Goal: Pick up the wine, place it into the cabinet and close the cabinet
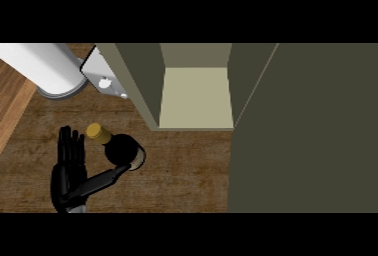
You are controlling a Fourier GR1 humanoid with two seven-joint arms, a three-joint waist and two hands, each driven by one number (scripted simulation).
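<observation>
Black hand [74, 165] on the left sits right against the wine [122, 149] near the worktop's left edge, fingers straight, thumb reaching under the bottle, not clamped yet. I'd wrap the body before lifting toward the open cabinet [193, 97]. Right hand isn't visible.

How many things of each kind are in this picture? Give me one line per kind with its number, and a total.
Wine bottle: 1
Cabinet, door open: 1
Robot hand, the left one, beside the bottle: 1
White cylinder at the upper left: 1
Grey-white box with white knobs at the upper left: 1
Total: 5
</observation>
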